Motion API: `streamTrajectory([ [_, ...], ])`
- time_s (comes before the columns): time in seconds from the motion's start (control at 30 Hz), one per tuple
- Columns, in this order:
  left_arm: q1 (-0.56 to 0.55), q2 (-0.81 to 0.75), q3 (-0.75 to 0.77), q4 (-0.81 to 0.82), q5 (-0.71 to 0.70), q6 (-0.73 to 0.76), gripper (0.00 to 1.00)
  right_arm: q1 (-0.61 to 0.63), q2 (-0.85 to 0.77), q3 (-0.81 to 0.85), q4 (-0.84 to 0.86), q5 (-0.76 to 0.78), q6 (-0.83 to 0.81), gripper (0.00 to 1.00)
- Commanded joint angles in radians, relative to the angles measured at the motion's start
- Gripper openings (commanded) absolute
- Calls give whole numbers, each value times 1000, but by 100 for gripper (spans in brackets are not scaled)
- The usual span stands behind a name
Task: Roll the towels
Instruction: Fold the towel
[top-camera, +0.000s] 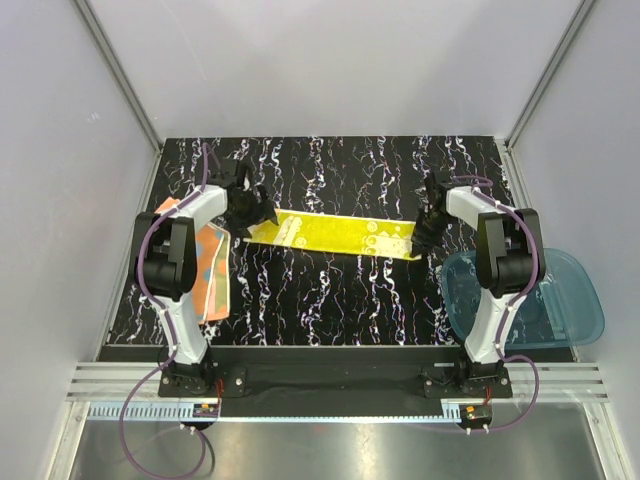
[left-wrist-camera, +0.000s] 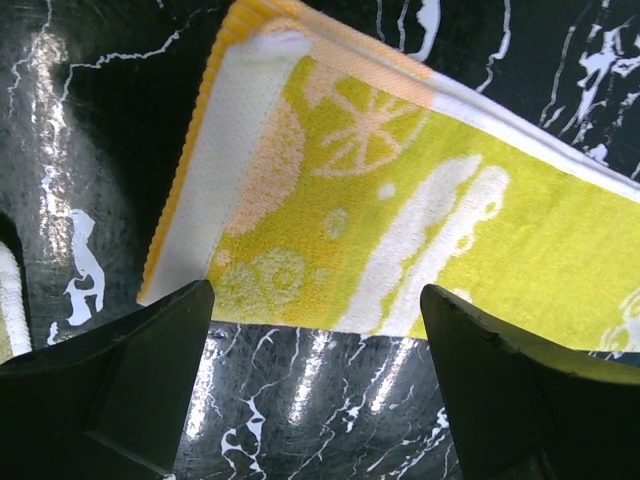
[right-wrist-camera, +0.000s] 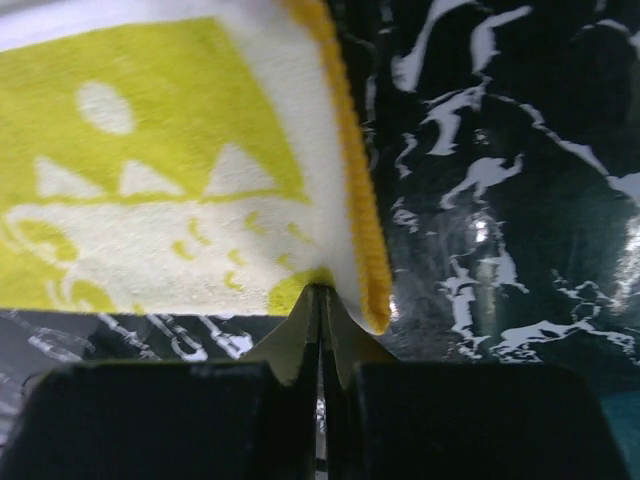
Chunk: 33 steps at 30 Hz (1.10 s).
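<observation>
The yellow towel (top-camera: 330, 233) lies flat as a long strip across the middle of the dark marbled table. My left gripper (top-camera: 255, 215) hovers at its left end, open, the fingers straddling bare table just short of the towel's near edge (left-wrist-camera: 400, 200); the left gripper (left-wrist-camera: 315, 300) holds nothing. My right gripper (top-camera: 422, 240) is at the right end. In the right wrist view the right gripper (right-wrist-camera: 322, 295) is shut, pinching the near edge of the yellow towel (right-wrist-camera: 150, 180) close to its orange-hemmed corner. The orange dotted towel (top-camera: 210, 270) lies flat at the table's left side, partly under the left arm.
A translucent blue tray (top-camera: 560, 300) sits at the table's right edge, overhanging it, behind the right arm. White walls with metal frame posts enclose the table on three sides.
</observation>
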Motion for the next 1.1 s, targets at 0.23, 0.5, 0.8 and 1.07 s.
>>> streamTrajectory([
  [0.23, 50, 38, -41, 44, -31, 13, 89, -6, 35, 52, -105, 284, -33, 9],
  [0.5, 50, 9, -33, 11, -46, 7, 89, -1, 15, 159, -220, 415, -49, 37],
  [0.8, 65, -164, 110, -151, -10, 93, 99, 3, -163, 285, -211, 326, -37, 67],
  [1.07, 64, -482, -36, -128, -131, 156, 99, 10, -350, -13, 118, -240, 118, 72],
])
